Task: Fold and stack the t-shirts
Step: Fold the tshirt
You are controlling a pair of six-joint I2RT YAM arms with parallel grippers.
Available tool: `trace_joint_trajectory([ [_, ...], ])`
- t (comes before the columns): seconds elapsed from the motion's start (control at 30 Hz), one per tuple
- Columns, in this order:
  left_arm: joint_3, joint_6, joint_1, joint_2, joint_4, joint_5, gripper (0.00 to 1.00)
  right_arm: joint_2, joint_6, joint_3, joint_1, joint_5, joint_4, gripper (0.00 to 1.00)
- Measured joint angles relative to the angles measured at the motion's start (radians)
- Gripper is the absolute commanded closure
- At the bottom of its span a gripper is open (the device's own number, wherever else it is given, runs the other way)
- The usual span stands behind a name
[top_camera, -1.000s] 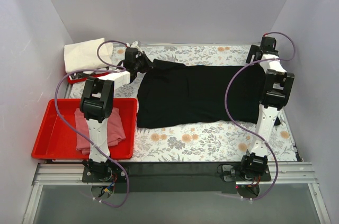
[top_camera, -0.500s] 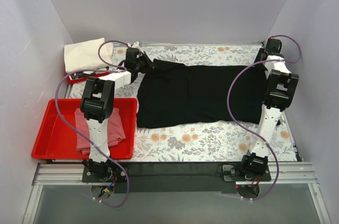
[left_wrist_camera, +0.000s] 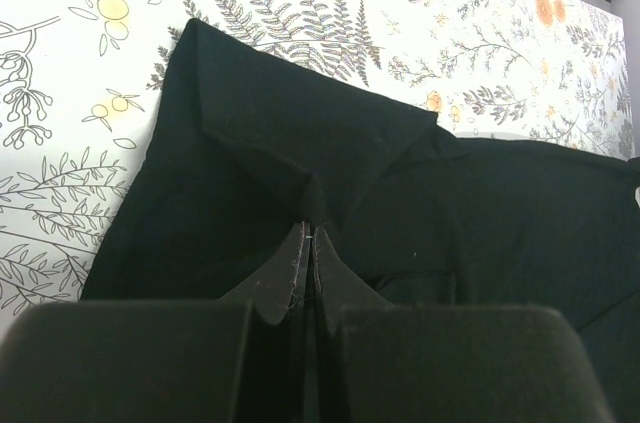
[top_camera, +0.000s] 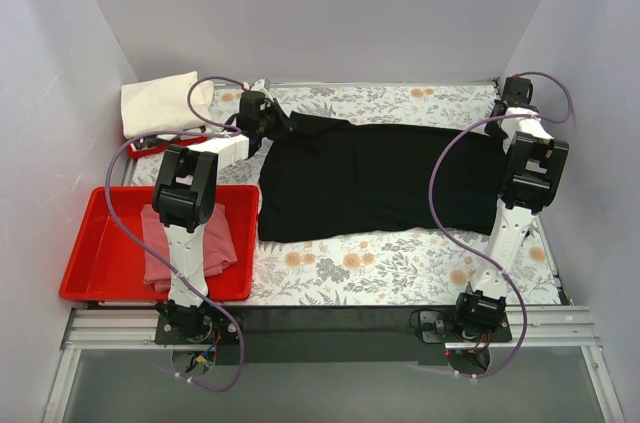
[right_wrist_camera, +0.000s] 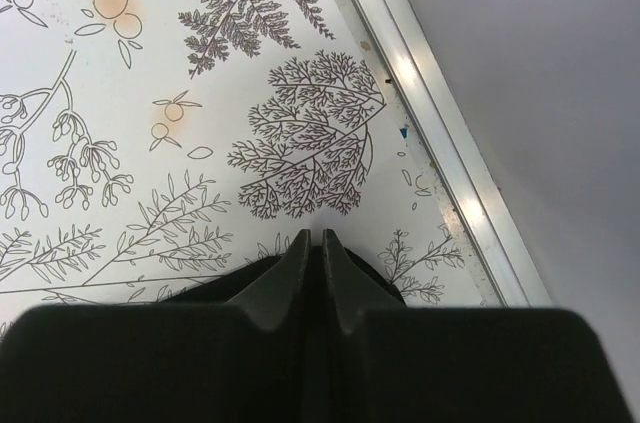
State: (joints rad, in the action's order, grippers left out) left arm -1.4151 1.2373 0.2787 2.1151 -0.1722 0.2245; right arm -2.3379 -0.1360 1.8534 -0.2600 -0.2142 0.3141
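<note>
A black t-shirt (top_camera: 370, 178) lies spread flat across the middle of the floral table. My left gripper (top_camera: 283, 125) is shut on its far left corner, and in the left wrist view (left_wrist_camera: 309, 233) the cloth (left_wrist_camera: 280, 143) rises in a peaked fold at the fingertips. At the shirt's far right corner my right gripper (top_camera: 497, 123) is shut; the right wrist view shows its jaws (right_wrist_camera: 312, 236) together with the black hem (right_wrist_camera: 215, 285) showing on either side of them. The dusty pink t-shirt (top_camera: 185, 243) lies folded in a red tray (top_camera: 100, 263). The cream-white t-shirt (top_camera: 160, 103) sits at the back left.
A second red tray (top_camera: 165, 150) peeks out under the cream-white shirt. The table's metal rail (right_wrist_camera: 440, 143) and the right wall run just beyond my right gripper. Purple cables loop over both arms. Bare floral cloth (top_camera: 400, 258) shows in front of the black shirt.
My right gripper moved slightly toward the front and right at the shirt's far right corner and went from open to shut. The left arm and the shirts stayed still.
</note>
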Motion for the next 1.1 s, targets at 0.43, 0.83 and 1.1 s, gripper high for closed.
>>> trace_joint_trajectory([
  [0.43,0.085,0.001,0.0,-0.158,-0.007,-0.014,1.0,0.253,-0.037,-0.333,-0.002,0.001,-0.147,0.99],
  [0.83,0.288,0.052,0.002,-0.403,-0.069,0.001,1.0,0.482,-0.075,-0.563,-0.003,0.037,-0.282,0.99],
  [1.1,0.56,0.108,0.025,-0.677,-0.066,-0.005,1.0,0.658,-0.072,-0.789,-0.003,0.038,-0.266,0.99],
])
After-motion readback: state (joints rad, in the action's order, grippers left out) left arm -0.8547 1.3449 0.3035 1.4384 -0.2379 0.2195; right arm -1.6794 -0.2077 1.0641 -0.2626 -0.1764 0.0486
